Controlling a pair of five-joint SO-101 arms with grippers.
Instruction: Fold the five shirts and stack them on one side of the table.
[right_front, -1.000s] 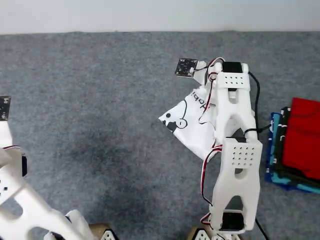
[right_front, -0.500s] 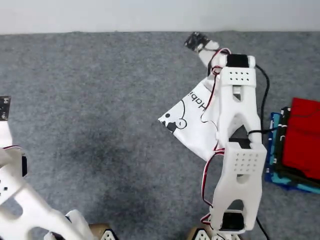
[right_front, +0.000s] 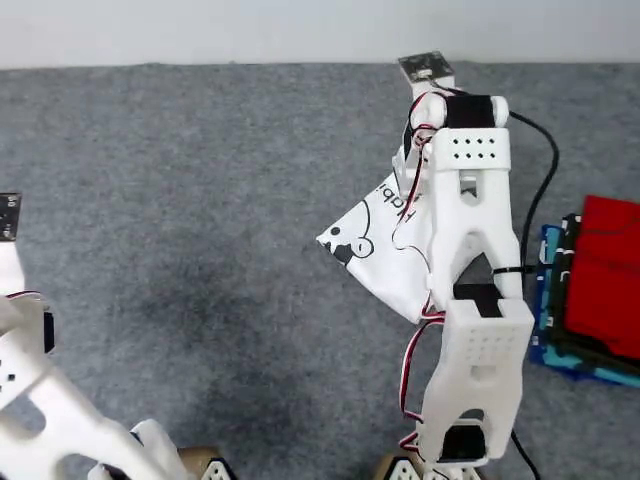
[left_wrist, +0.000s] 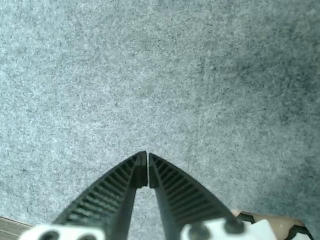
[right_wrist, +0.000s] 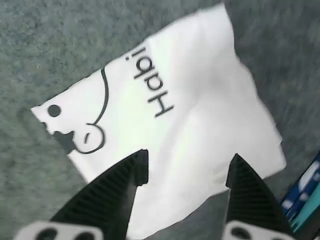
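On the grey carpeted tabletop (right_front: 200, 200), a folded white shirt with black print (right_wrist: 190, 100) is laid flat below the right gripper (right_wrist: 189, 159), whose jaws are held apart. A red-topped stack of folded shirts (right_front: 608, 270) is set nearby. The left gripper (left_wrist: 148, 159) is pressed together over bare carpet.
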